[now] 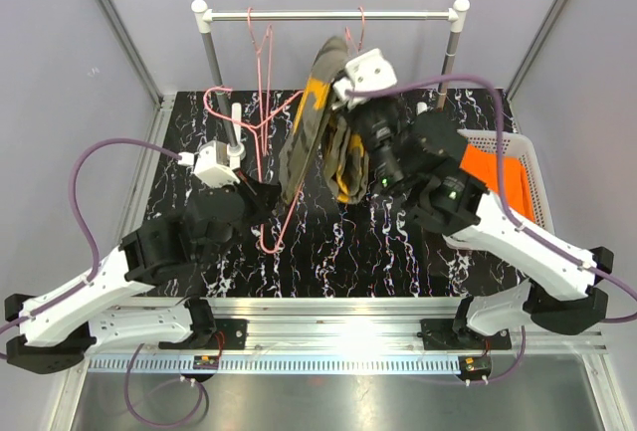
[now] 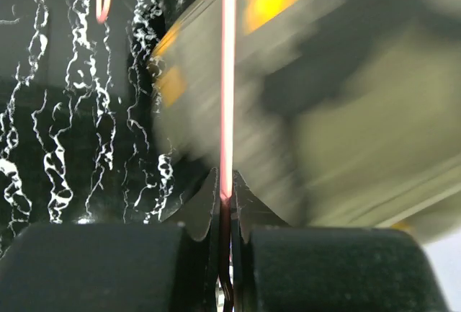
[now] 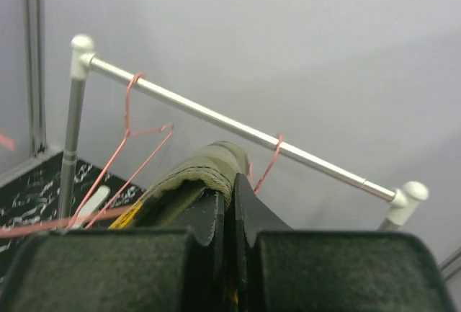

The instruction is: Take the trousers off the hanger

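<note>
Marbled table (image 1: pixel 398 242): left jaws pinch hanger (image 2: pixel 228 74), right jaws camouflage trousers (image 1: pixel 304 127).

The camouflage trousers (image 1: pixel 314 127) are showing soft, matt cloth; the pink wire hanger (image 2: pixel 227 74) and metal rail (image 1: pixel 328 15) are gleaming smooth.

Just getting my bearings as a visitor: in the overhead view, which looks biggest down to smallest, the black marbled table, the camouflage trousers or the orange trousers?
1. The black marbled table.
2. The camouflage trousers, hanging higher, nearer the camera.
3. The orange trousers, partly hidden by the right arm, so true size is unsure.
</note>
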Controlling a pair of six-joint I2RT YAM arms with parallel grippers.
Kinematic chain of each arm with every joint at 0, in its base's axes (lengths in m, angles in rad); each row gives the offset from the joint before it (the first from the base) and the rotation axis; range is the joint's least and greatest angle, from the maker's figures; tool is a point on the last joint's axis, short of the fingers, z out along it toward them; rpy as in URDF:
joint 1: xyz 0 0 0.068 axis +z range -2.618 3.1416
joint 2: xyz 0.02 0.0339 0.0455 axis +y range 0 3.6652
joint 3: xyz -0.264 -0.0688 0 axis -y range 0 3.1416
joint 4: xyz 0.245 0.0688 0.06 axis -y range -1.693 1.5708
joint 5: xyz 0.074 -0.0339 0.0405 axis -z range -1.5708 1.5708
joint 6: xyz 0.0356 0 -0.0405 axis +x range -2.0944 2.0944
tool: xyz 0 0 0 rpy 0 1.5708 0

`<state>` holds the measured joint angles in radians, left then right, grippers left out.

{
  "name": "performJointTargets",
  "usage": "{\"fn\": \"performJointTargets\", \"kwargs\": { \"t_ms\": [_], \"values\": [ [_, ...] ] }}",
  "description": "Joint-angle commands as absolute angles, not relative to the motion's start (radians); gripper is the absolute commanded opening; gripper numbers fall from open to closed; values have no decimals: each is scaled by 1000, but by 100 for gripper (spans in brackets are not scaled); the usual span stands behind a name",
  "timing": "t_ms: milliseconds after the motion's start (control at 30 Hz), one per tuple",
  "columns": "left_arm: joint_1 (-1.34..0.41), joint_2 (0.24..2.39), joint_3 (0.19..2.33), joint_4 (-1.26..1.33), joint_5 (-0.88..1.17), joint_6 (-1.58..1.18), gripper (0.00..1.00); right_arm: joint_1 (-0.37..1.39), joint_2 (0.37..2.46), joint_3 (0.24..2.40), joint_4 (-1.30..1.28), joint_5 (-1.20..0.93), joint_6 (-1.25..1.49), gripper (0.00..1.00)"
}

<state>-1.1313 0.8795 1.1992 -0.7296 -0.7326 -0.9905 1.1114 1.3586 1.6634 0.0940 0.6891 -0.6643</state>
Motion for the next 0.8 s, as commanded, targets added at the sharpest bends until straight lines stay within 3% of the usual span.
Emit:
{"fn": "performJointTargets", "kwargs": {
  "t_ms": [0,233,400,533,767],
  "values": [
    [-1132,836,1145,-698,-770,-1038,0,1091,1360,1896,141,752,-678,0],
    [-1131,821,1129,-744,-815,-1048,0,1091,1371,2159,-29,770,-683,0],
    [-1131,790,1123,-775,-842,-1046,0,1091,1344,2152,-19,930,-840,0],
    [-1131,746,1115,-793,-851,-1022,0,1040,1295,1914,212,1057,-1147,0],
    [-1132,742,1146,-808,-845,-970,0,783,1146,1562,279,1071,-1092,0]
  ]
}}
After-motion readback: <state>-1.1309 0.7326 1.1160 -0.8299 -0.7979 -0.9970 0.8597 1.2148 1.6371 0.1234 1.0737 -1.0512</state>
